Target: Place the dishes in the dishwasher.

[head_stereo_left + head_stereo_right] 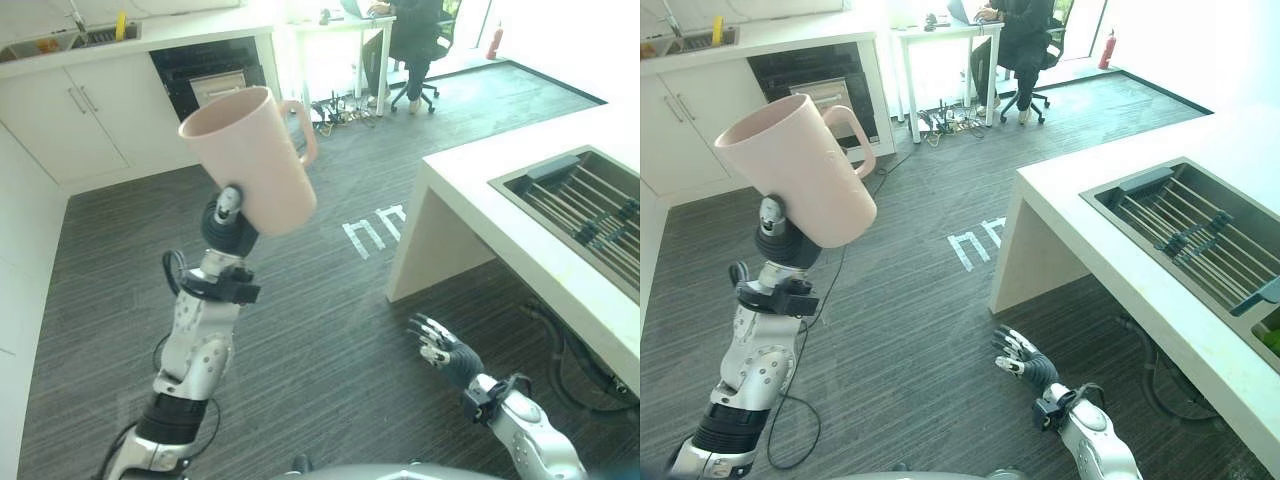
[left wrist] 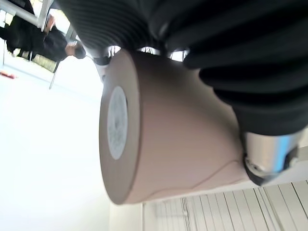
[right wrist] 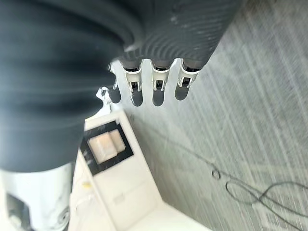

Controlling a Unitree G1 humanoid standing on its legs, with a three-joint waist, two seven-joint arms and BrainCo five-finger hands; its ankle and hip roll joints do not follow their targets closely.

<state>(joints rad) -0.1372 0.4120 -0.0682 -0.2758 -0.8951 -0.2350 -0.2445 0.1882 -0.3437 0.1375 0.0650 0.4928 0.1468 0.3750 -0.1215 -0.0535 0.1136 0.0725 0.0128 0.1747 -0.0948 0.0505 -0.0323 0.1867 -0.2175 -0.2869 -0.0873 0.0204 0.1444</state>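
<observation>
Left eye view: left robot hand (image 1: 228, 213) grips a pink mug (image 1: 255, 160) aloft above the floor (image 1: 300, 330), well apart from the dish rack (image 1: 590, 215); slippage would drop it. Right wrist view: right robot hand (image 3: 154, 89) open, idle.

Grey striped floor (image 1: 330, 330), white cabinets (image 1: 90, 115), white counter (image 1: 1160, 260), seated person (image 1: 415, 40) at bright desk (image 1: 335, 30).

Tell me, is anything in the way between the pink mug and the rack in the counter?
Nothing visible blocks it. The left hand holds the pink mug up in the air, away from the white counter. Between it and the sunken rack there is open space above the floor and the bare countertop. The right hand hangs low beside the counter.
</observation>
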